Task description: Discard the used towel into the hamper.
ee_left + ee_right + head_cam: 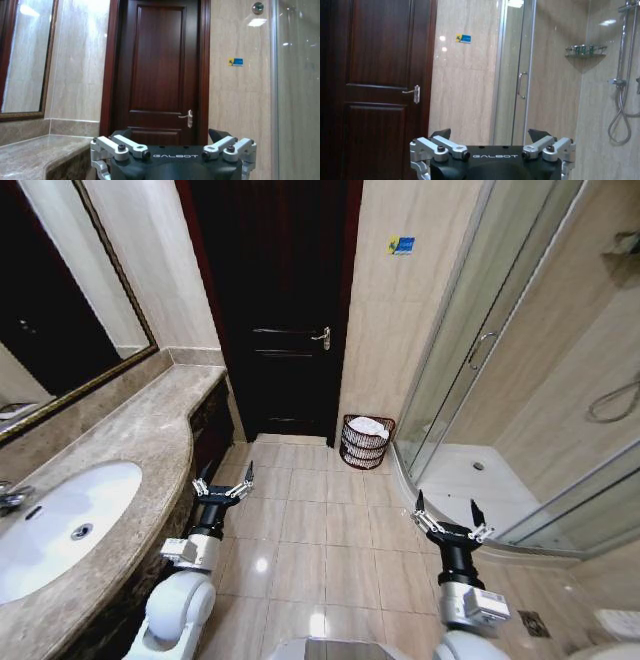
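Towel in hamper; both grippers wide, empty.
Hamper (366, 441) by door holds white towel (368, 426): likely soft, light, best pinched at a fold. Left gripper (224, 478), right gripper (447, 509) hover.

Hamper (366, 442) on tiled floor (320, 530)

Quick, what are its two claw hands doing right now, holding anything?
Left gripper: open, holding nothing, raised beside the counter.
Right gripper: open, holding nothing, raised near the shower door.
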`<state>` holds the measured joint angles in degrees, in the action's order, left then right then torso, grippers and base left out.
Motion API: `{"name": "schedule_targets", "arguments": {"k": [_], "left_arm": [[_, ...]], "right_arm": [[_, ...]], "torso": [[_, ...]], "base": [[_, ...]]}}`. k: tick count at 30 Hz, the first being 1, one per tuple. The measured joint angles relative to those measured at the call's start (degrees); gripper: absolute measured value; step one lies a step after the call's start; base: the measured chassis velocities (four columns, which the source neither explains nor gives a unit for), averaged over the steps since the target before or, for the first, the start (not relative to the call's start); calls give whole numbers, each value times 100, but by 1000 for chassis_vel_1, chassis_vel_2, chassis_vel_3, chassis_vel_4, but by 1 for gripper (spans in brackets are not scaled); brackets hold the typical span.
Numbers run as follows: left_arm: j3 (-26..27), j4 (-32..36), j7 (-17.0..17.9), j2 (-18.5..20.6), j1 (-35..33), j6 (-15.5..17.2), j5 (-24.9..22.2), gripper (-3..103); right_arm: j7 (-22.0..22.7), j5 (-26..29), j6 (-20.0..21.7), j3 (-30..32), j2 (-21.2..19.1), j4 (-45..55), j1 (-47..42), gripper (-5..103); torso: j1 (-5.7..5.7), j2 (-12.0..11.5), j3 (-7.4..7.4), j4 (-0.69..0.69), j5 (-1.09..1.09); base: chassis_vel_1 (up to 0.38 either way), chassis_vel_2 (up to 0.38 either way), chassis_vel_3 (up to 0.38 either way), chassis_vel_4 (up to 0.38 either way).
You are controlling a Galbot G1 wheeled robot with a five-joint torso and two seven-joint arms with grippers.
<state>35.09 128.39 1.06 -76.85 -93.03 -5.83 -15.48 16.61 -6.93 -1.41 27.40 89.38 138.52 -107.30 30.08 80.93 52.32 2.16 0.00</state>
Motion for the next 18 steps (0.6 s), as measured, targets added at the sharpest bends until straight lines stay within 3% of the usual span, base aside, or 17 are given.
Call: {"name": "schedule_targets", "arguments": {"k": [18], "left_arm": [[0,0,0,0,0,0,0,100]], "right_arm": [[-1,0,-1,0,0,0,-1,100]], "torso": [[0,0,0,0,0]], "base": [[0,0,0,0]]}}
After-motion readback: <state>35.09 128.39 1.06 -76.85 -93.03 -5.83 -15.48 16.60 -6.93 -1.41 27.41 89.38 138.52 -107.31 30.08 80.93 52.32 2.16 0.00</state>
